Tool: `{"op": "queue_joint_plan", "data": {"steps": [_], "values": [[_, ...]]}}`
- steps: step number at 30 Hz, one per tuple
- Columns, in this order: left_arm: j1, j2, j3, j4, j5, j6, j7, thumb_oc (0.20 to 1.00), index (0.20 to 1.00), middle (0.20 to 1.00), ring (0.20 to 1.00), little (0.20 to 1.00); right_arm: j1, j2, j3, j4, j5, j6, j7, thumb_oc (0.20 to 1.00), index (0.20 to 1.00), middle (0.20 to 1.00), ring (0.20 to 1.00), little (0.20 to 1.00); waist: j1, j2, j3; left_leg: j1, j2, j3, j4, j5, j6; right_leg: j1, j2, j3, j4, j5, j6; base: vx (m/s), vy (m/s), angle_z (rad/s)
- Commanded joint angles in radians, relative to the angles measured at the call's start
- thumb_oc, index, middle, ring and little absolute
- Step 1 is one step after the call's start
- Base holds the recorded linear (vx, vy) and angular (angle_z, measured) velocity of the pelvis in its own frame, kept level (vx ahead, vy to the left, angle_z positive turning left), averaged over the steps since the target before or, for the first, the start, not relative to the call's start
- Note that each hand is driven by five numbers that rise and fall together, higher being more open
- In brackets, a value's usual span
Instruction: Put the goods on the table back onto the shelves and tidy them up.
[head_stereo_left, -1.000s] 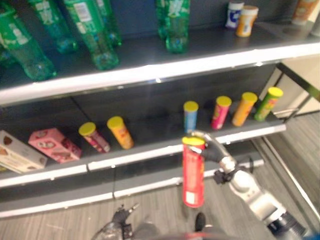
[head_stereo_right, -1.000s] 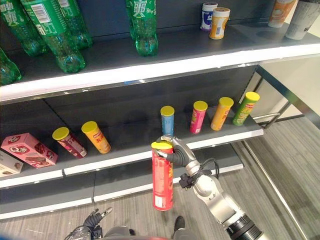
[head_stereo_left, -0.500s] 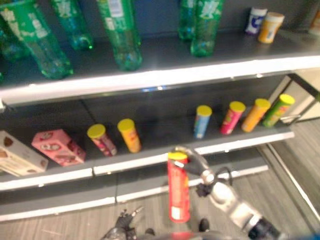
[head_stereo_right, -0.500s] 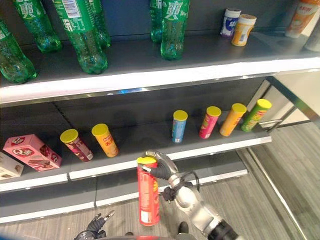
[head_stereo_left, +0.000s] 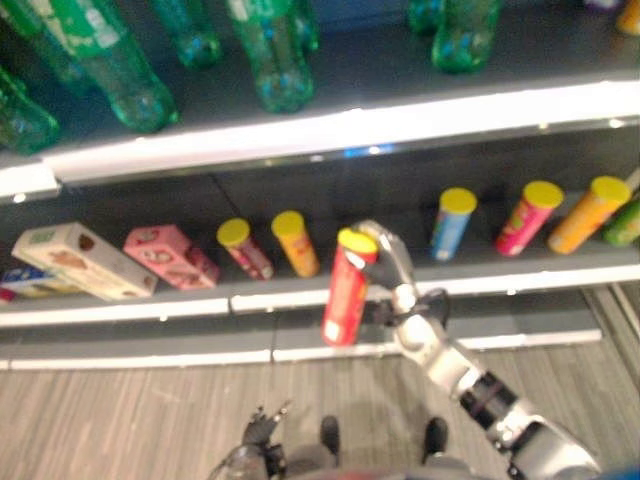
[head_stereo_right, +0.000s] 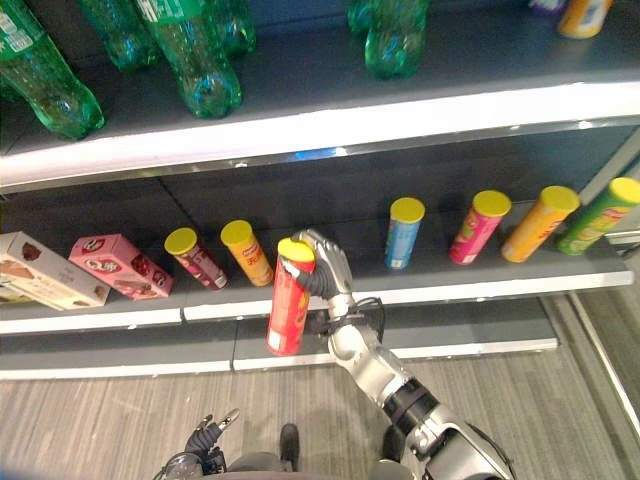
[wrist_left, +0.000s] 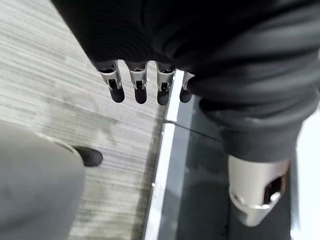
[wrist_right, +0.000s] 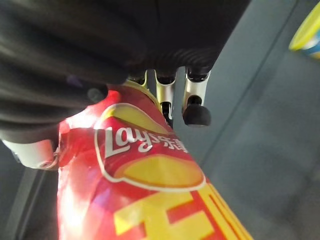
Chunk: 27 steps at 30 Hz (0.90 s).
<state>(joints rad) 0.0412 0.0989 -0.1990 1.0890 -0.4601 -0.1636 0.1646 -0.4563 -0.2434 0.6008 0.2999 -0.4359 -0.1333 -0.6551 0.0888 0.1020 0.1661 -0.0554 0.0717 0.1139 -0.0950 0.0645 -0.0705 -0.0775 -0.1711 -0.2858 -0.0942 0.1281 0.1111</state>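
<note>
Right hand curled round top of tall red yellow-lidded cardboard chip can, can tilted before lower dark shelf. Left hand fingers straight, holding nothing.

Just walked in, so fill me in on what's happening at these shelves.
The robot's right hand is curled around the top of a red chip can with a yellow lid, holding it tilted in front of the lower shelf. The can is not on the shelf yet. It hangs by the gap between the orange can and the blue can. The left hand hangs low over the floor with straight fingers, holding nothing. Green bottles stand on the shelf above.
</note>
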Motion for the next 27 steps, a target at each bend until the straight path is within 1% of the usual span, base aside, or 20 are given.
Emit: {"op": "queue_joint_plan", "data": {"steps": [1, 2, 3, 4, 10, 13, 14, 17, 18, 21, 27], "values": [[-0.071, -0.005, -0.11, 0.07, -0.007, -0.015, 0.018, 1.0, 1.0, 1.0, 1.0, 1.0, -0.197, 0.012, -0.103, -0.059, -0.107, -0.038, -0.142, 0.2, 0.2, 0.2, 0.2, 0.2, 0.056, 0.005, 0.092, -0.006, -0.047, -0.025, 0.008, -0.048, 0.001, 0.041, -0.049, 0.032, 0.007, -0.033, 0.045, -0.05, 0.024, 0.26], [-0.073, -0.005, -0.111, 0.07, -0.007, -0.015, 0.018, 1.0, 1.0, 1.0, 1.0, 1.0, -0.198, 0.012, -0.103, -0.059, -0.108, -0.038, -0.143, 0.2, 0.2, 0.2, 0.2, 0.2, 0.056, 0.005, 0.09, -0.009, -0.047, -0.025, 0.008, -0.047, 0.002, 0.039, -0.049, 0.032, 0.007, -0.033, 0.046, -0.06, 0.028, 0.32], [-0.095, 0.0, -0.126, 0.066, 0.001, -0.019, 0.02, 1.0, 1.0, 1.0, 1.0, 1.0, -0.241, -0.027, -0.125, -0.079, -0.174, -0.021, -0.183, 0.2, 0.2, 0.2, 0.2, 0.2, 0.067, 0.019, 0.098, -0.043, -0.055, -0.038, 0.008, -0.037, -0.002, 0.011, -0.058, 0.023, 0.007, -0.023, 0.049, -0.05, 0.023, 0.27], [-0.106, -0.001, -0.131, 0.067, 0.005, -0.021, 0.02, 1.0, 1.0, 1.0, 1.0, 1.0, -0.259, -0.041, -0.136, -0.092, -0.197, -0.011, -0.197, 0.2, 0.2, 0.2, 0.2, 0.2, 0.071, 0.025, 0.101, -0.06, -0.059, -0.045, 0.008, -0.032, -0.002, -0.002, -0.063, 0.018, 0.009, -0.019, 0.051, -0.07, 0.024, 0.19], [-0.143, 0.003, -0.158, 0.032, 0.008, -0.05, 0.035, 1.0, 1.0, 1.0, 1.0, 1.0, -0.342, -0.126, -0.161, -0.136, -0.314, 0.017, -0.252, 0.2, 0.2, 0.2, 0.2, 0.2, 0.088, 0.069, 0.124, -0.154, -0.081, -0.063, 0.008, -0.005, -0.011, -0.078, -0.094, -0.002, 0.014, 0.004, 0.061, -0.03, 0.014, 0.15], [-0.143, 0.008, -0.149, -0.002, 0.006, -0.073, 0.044, 1.0, 1.0, 1.0, 1.0, 1.0, -0.355, -0.183, -0.138, -0.127, -0.362, 0.035, -0.255, 0.2, 0.2, 0.2, 0.2, 0.2, 0.087, 0.088, 0.13, -0.187, -0.091, -0.065, 0.008, 0.0, -0.014, -0.109, -0.109, -0.003, 0.016, 0.013, 0.068, -0.03, 0.014, 0.11], [-0.136, 0.012, -0.146, -0.053, -0.016, -0.09, 0.043, 1.0, 1.0, 1.0, 1.0, 1.0, -0.36, -0.215, -0.124, -0.117, -0.372, 0.037, -0.246, 0.2, 0.2, 0.2, 0.2, 0.2, 0.085, 0.102, 0.132, -0.211, -0.098, -0.062, 0.008, 0.005, -0.015, -0.135, -0.117, 0.001, 0.018, 0.023, 0.072, -0.03, 0.009, 0.06], [-0.128, 0.021, -0.133, -0.091, -0.038, -0.105, 0.056, 1.0, 1.0, 1.0, 1.0, 1.0, -0.369, -0.255, -0.103, -0.112, -0.385, 0.042, -0.244, 0.2, 0.2, 0.2, 0.2, 0.2, 0.081, 0.113, 0.134, -0.237, -0.101, -0.058, 0.008, 0.01, -0.016, -0.164, -0.123, 0.009, 0.019, 0.03, 0.075, -0.01, -0.012, -0.03], [-0.126, 0.029, -0.128, -0.129, -0.032, -0.126, 0.085, 1.0, 1.0, 1.0, 1.0, 1.0, -0.383, -0.279, -0.072, -0.083, -0.396, 0.049, -0.249, 0.2, 0.2, 0.2, 0.2, 0.2, 0.084, 0.125, 0.139, -0.264, -0.102, -0.05, 0.008, 0.012, -0.02, -0.194, -0.128, 0.016, 0.022, 0.032, 0.078, -0.03, -0.037, -0.09], [-0.117, 0.032, -0.12, -0.148, -0.011, -0.136, 0.113, 1.0, 1.0, 1.0, 1.0, 1.0, -0.389, -0.306, -0.067, -0.064, -0.389, 0.056, -0.265, 0.2, 0.2, 0.2, 0.2, 0.2, 0.086, 0.131, 0.135, -0.287, -0.103, -0.046, 0.008, 0.014, -0.021, -0.222, -0.13, 0.024, 0.024, 0.035, 0.08, 0.0, -0.042, -0.1], [-0.115, 0.038, -0.114, -0.146, 0.046, -0.138, 0.164, 1.0, 1.0, 1.0, 1.0, 1.0, -0.397, -0.321, -0.077, -0.055, -0.383, 0.049, -0.311, 0.2, 0.2, 0.2, 0.2, 0.2, 0.094, 0.135, 0.127, -0.317, -0.104, -0.043, 0.008, 0.018, -0.021, -0.259, -0.131, 0.031, 0.025, 0.04, 0.082, 0.0, 0.0, 0.0]]}}
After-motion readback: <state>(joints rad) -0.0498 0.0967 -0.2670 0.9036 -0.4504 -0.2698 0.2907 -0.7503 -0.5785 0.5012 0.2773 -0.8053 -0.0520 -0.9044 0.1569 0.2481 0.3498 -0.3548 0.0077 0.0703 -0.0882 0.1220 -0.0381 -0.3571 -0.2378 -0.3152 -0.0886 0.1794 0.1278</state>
